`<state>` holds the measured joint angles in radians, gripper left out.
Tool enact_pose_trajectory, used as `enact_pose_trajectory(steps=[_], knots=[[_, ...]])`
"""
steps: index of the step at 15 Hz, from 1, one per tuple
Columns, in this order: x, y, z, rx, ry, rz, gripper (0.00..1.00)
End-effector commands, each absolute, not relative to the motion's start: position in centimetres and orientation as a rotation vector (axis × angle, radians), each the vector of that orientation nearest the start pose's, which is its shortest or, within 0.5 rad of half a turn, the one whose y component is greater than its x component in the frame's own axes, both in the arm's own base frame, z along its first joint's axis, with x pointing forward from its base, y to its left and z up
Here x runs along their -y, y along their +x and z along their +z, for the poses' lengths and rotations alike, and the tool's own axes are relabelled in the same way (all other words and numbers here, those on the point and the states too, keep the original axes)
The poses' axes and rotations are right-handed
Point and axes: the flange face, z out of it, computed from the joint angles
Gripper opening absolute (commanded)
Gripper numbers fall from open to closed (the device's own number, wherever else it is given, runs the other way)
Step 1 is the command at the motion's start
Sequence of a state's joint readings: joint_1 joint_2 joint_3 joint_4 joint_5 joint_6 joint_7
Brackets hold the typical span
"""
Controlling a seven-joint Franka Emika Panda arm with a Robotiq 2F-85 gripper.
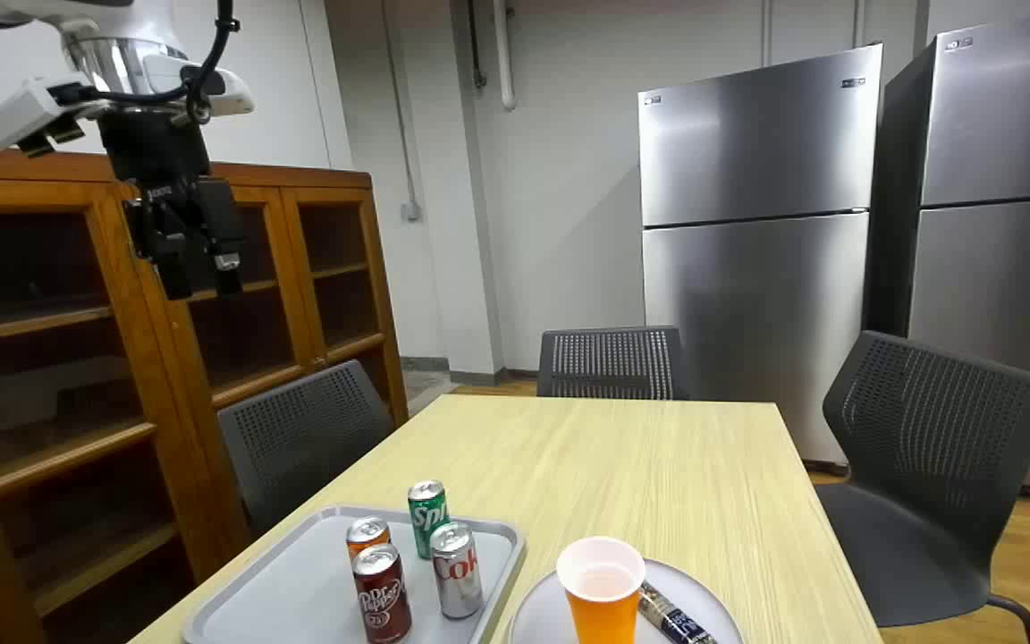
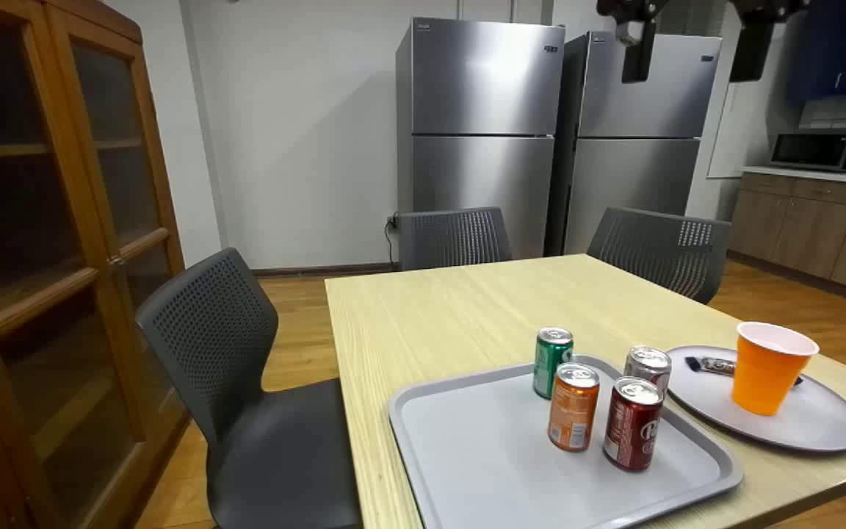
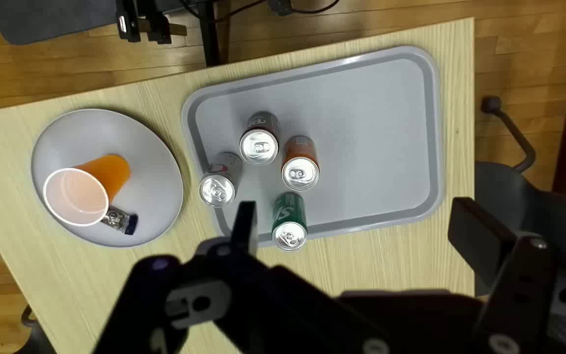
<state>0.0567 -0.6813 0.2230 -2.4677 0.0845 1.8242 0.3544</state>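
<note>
One pale wood table [image 2: 412,330] carries a grey tray [image 2: 482,459] holding, all upright, a green can [image 2: 543,371] at the far side, an orange can [image 2: 573,413] nearer, a dark red can [image 2: 631,433] to its right, a silver can [image 2: 647,361] beyond that. One grey plate [image 2: 827,422], right of the tray, holds an orange cup [image 2: 763,378] and, partly behind it, a wrapped bar [image 2: 715,366]. Above, to the right, hangs one black gripper [image 2: 693,70], fingers [image 2: 752,53] apart; two steel refrigerators [image 2: 482,184] stand beyond the table, a wooden cabinet [image 2: 96,279] left.
</note>
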Motion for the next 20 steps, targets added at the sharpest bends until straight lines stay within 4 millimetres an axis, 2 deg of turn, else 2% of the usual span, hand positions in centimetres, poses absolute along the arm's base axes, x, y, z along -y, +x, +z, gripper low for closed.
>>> enact_pose_trajectory(steps=[1, 6, 11, 14, 20], knots=[[-11.3, 33.6, 51.9, -0.226, -3.181, -0.065, 1.0], [-11.3, 33.6, 51.9, -0.226, -3.181, -0.065, 1.0], [-10.5, 34.3, 51.1, -0.322, -3.174, -0.223, 1.0], [-9.4, 35.0, 50.3, -0.406, -3.143, -0.294, 1.0], [-5.1, 36.4, 48.3, -0.518, -3.119, -0.358, 1.0]])
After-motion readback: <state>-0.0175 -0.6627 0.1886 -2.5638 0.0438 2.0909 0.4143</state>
